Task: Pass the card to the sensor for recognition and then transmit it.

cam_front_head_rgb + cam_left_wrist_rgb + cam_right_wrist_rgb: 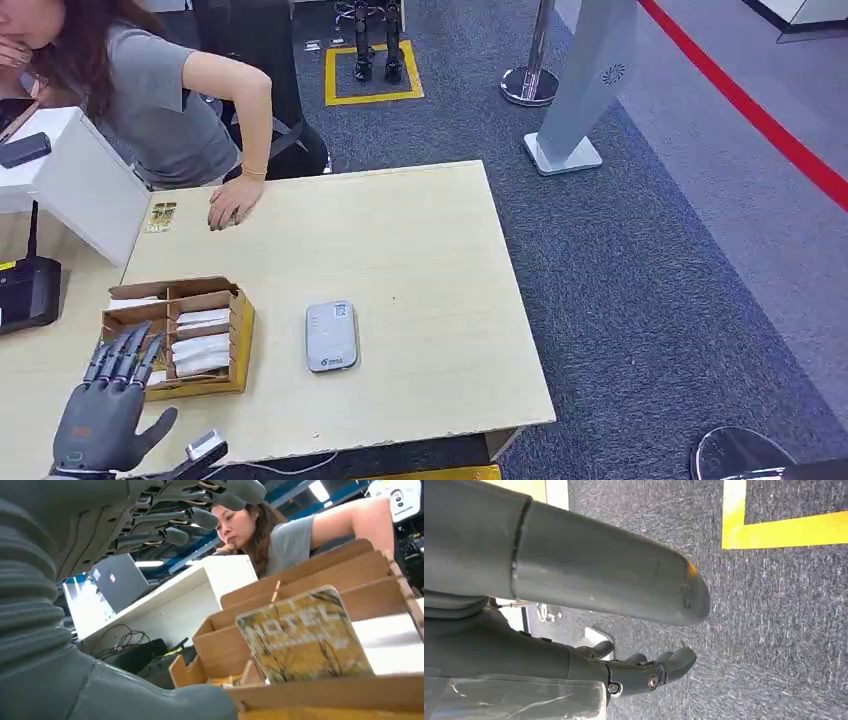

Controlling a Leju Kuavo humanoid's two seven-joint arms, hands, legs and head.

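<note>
The hotel key card (305, 635) is standing tilted in the cardboard organizer (240, 345), yellow-printed, likely light, stiff and slick, best pinched by its upper edge. The left hand (110, 395) is hovering beside it, fingers apart, empty. The right hand (644, 672) is hanging loosely curled over carpet

I read the left hand (105, 405) as matt grey plastic with a ribbed rubbery cover; fingers (165, 535) darker, smooth. Just ahead of the fingertips, the divided box (180, 338) looks like raw brown cardboard, matt, with white paper-like cards inside. The hotel card (302, 635) is printed, slightly glossy. Past the box, the sensor (331, 336) is smooth silver-grey plastic. Table (420, 270) is pale wood laminate, low sheen. Right hand (639, 672) is smooth dark plastic over rough grey carpet (784, 620).
</note>
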